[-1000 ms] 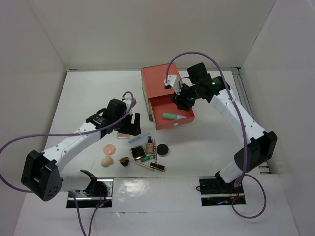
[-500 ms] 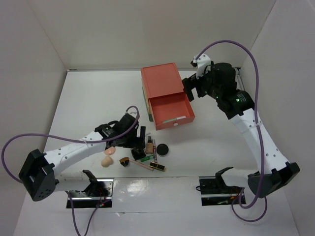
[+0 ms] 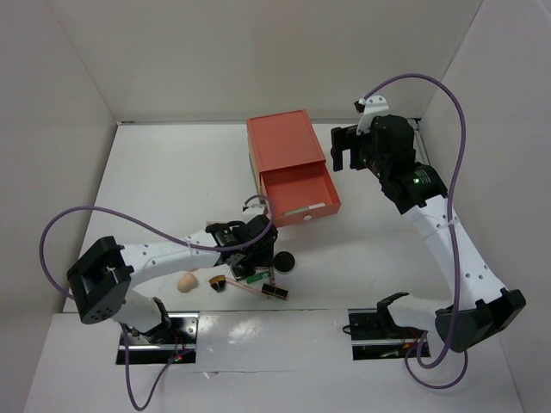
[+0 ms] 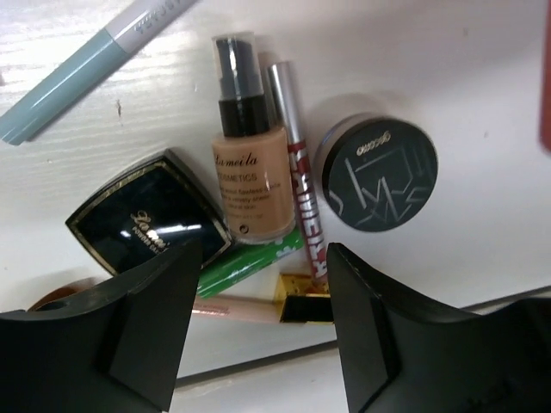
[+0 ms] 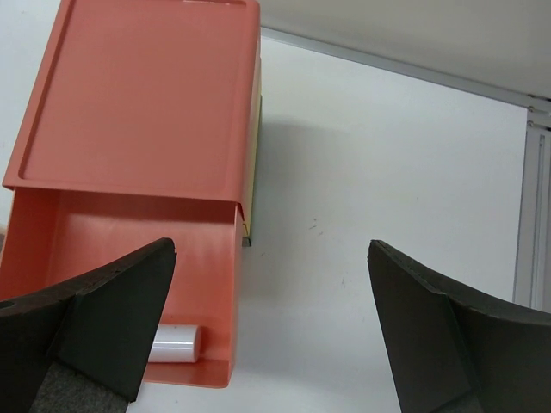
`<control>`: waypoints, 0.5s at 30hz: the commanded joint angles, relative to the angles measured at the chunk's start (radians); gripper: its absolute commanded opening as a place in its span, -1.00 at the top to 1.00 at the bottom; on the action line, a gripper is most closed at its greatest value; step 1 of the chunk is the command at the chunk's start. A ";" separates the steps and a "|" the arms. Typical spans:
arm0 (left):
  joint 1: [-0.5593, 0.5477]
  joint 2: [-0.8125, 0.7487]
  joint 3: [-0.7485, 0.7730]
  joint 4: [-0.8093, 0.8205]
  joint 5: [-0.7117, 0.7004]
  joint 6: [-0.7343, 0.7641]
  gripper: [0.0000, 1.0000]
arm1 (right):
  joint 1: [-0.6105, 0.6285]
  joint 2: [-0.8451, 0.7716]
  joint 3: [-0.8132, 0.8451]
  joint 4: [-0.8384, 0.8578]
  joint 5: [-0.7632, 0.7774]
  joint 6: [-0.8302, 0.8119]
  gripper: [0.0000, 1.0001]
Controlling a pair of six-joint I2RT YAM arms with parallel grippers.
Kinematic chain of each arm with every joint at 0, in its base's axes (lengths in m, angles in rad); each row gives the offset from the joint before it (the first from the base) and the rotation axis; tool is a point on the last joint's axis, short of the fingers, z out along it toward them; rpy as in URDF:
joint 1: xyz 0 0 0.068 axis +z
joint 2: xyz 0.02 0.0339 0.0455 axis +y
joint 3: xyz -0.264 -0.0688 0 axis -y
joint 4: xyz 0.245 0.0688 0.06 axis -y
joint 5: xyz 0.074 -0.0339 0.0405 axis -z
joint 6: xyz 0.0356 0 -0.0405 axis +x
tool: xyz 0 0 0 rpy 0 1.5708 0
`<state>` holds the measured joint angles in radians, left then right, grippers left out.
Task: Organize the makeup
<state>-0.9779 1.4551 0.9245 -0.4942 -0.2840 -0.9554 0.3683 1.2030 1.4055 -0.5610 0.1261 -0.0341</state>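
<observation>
Now that the right gripper (image 5: pixel 271 284) has drawn back from the open drawer (image 5: pixel 112 232), the left gripper (image 4: pixel 263 292) has swung in over the makeup pile (image 3: pixel 258 274).
Right fingers stand wide apart and hold nothing, to the right of the orange box (image 5: pixel 138 95); a tube (image 5: pixel 176 344) lies at the drawer's near end, so one item is judged stowed. Left fingers are spread and empty, straddling a foundation bottle (image 4: pixel 245 163), with a black compact (image 4: pixel 142 219) on its left, a red gloss stick (image 4: pixel 301 189) just beside its right and a round black jar (image 4: pixel 376 174) beyond. Most items remain unsorted on the table (image 3: pixel 155 172); the bottle looks the likely next pick.
</observation>
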 commanded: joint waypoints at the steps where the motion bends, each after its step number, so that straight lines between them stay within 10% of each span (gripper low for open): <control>1: -0.001 0.001 0.011 0.085 -0.044 -0.051 -0.44 | -0.005 -0.040 -0.017 0.073 0.030 0.028 -1.00; 15: -0.001 0.094 -0.019 0.094 -0.101 -0.112 -0.12 | -0.005 -0.040 -0.028 0.073 0.018 0.037 -1.00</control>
<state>-0.9783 1.5486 0.9176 -0.4198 -0.3428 -1.0313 0.3683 1.1961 1.3811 -0.5518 0.1333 -0.0124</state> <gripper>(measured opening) 0.572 0.999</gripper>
